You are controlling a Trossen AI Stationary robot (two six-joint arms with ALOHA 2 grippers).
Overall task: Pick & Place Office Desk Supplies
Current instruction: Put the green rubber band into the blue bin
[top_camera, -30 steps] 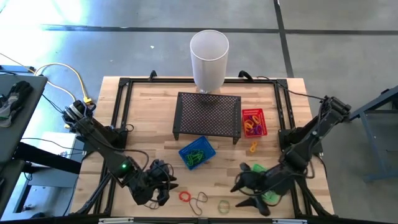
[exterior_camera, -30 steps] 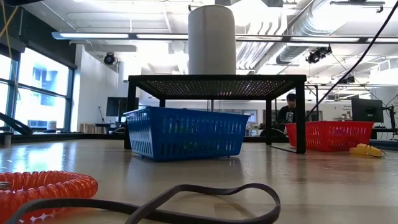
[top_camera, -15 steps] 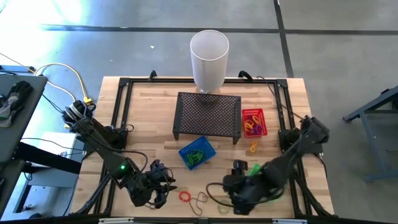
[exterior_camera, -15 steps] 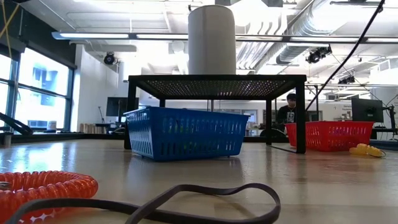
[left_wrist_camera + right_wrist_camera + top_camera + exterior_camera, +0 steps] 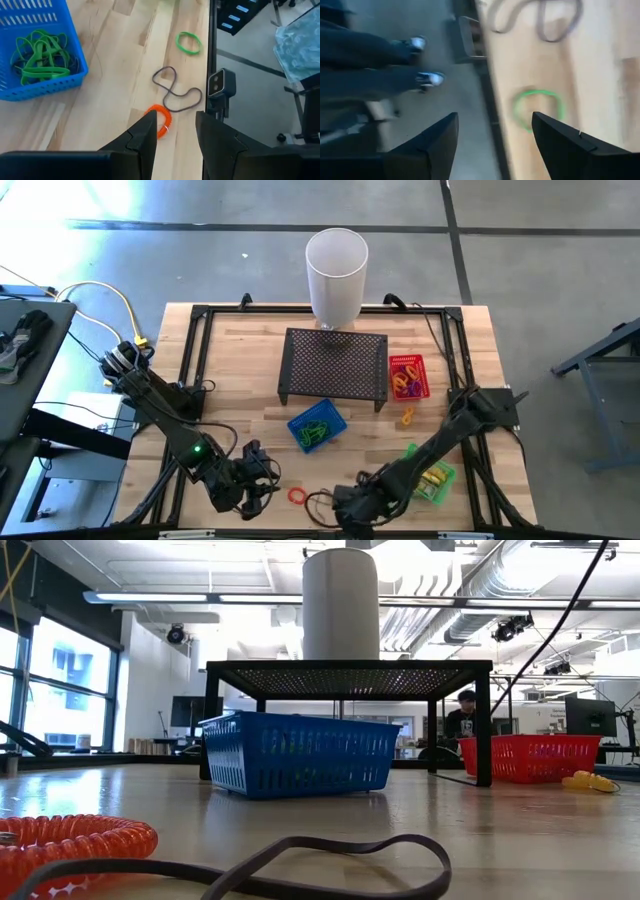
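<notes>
Near the table's front edge lie a red coiled loop (image 5: 297,495), a dark band (image 5: 175,92) and a green band (image 5: 537,107), all flat on the wood. My right gripper (image 5: 350,505) hangs open above the green band and covers it in the high view; in its wrist view the band shows between the fingers (image 5: 495,135). My left gripper (image 5: 255,485) stands open just left of the red coil (image 5: 161,120), pointing at it, with nothing between its fingers (image 5: 175,145). A blue basket (image 5: 317,425) holds green bands.
A black mesh stand (image 5: 335,365) and a tall white cylinder (image 5: 336,275) stand at the back. A red basket (image 5: 407,375) with bands, a yellow-orange piece (image 5: 407,417) and a green basket (image 5: 432,480) lie to the right. A person's legs (image 5: 395,55) show beyond the near edge.
My right gripper has swung from the near right toward the table's left along the front edge, sinking and tipping downward, and now stands over the green band. It has stayed open. The bands and the coil have not moved.
</notes>
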